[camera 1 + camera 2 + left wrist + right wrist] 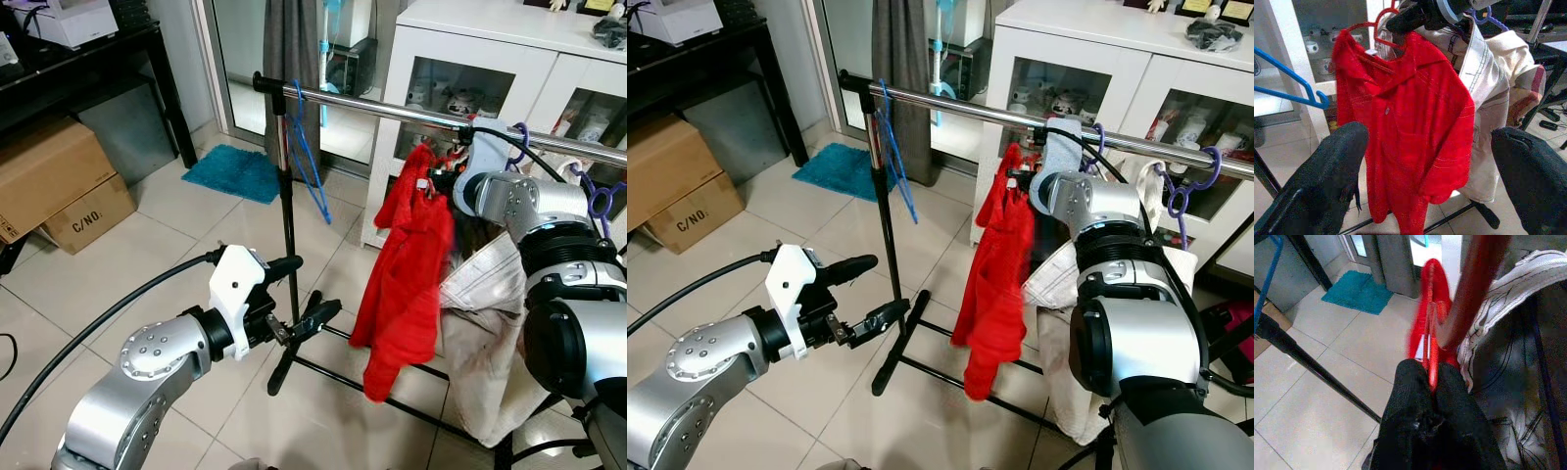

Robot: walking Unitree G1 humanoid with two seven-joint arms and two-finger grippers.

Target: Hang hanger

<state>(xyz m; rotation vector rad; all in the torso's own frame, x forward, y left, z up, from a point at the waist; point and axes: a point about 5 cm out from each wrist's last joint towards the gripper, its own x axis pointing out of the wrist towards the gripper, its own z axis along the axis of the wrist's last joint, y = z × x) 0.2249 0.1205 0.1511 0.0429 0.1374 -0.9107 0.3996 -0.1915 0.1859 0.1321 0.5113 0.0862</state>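
Note:
A red shirt (pixel 407 284) hangs on a red hanger (pixel 1431 323) just under the chrome rail (pixel 372 108) of a clothes rack. My right gripper (pixel 1431 374) is shut on the hanger's red wire, up by the rail. A blue hanger (pixel 309 157) without clothes hangs near the rail's left end. Low and to the left of the shirt, my left gripper (pixel 318 286) is open with nothing between its fingers, pointing at the shirt. In the left wrist view the shirt (pixel 1410 122) sits between the two black fingers (pixel 1327 166).
A beige striped garment (pixel 490 323) hangs right of the shirt, with purple hangers (pixel 600 201) further along the rail. The rack's black upright (pixel 287 215) stands near my left gripper. Behind are a white cabinet (pixel 490 59), cardboard boxes (pixel 59 181) and a teal mat (pixel 235 171).

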